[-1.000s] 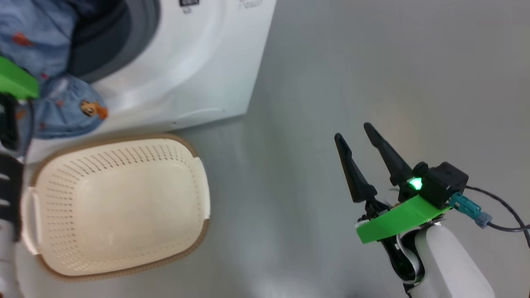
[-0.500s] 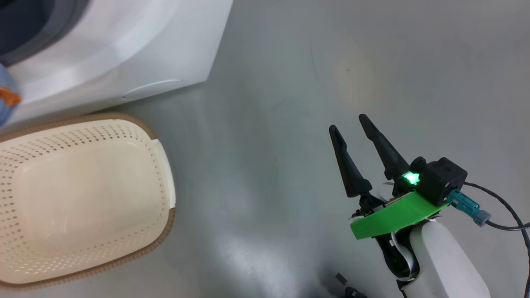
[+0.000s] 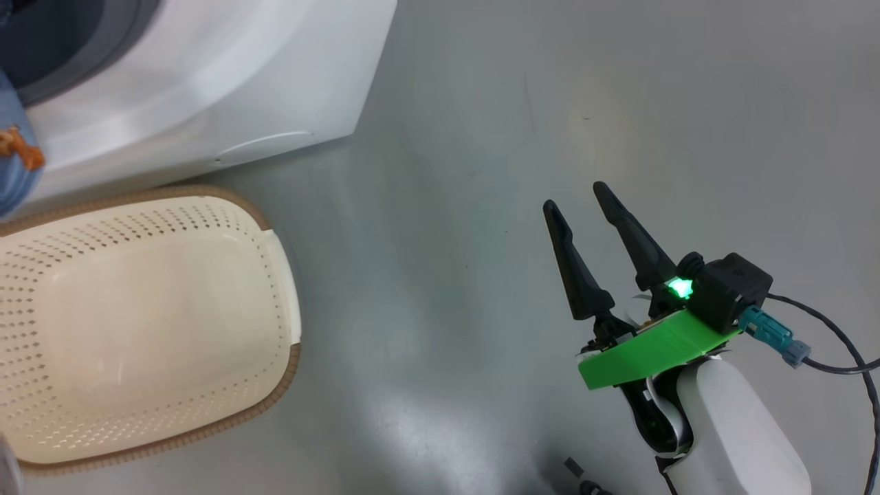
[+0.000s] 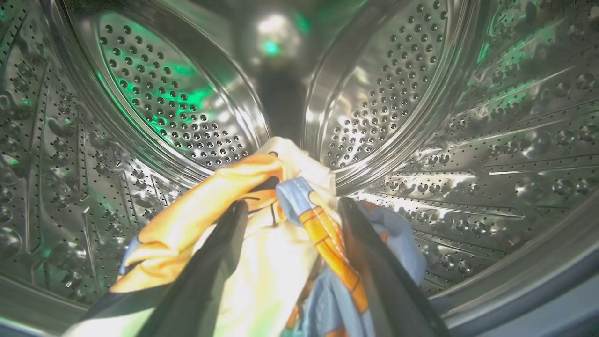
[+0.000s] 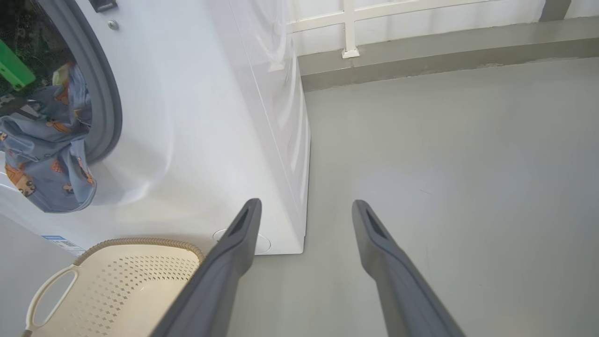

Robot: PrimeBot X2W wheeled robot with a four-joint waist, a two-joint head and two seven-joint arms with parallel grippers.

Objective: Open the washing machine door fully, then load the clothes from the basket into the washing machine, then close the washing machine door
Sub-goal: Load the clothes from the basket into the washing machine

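This is a plain laundry corner. A white front-loading washing machine (image 5: 224, 117) stands on a smooth grey floor (image 5: 468, 164), with a cream laundry basket (image 5: 140, 242) before it. Behind run a low grey ledge (image 5: 421, 51) and a white frame (image 5: 348, 28).

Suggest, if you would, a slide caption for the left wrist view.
Left gripper, jaws spread, reaching inside the washing machine, with the clothes bunched between them.

Grey floor (image 3: 467, 206) meets a kerb (image 5: 444, 47) under white railing (image 5: 348, 28)
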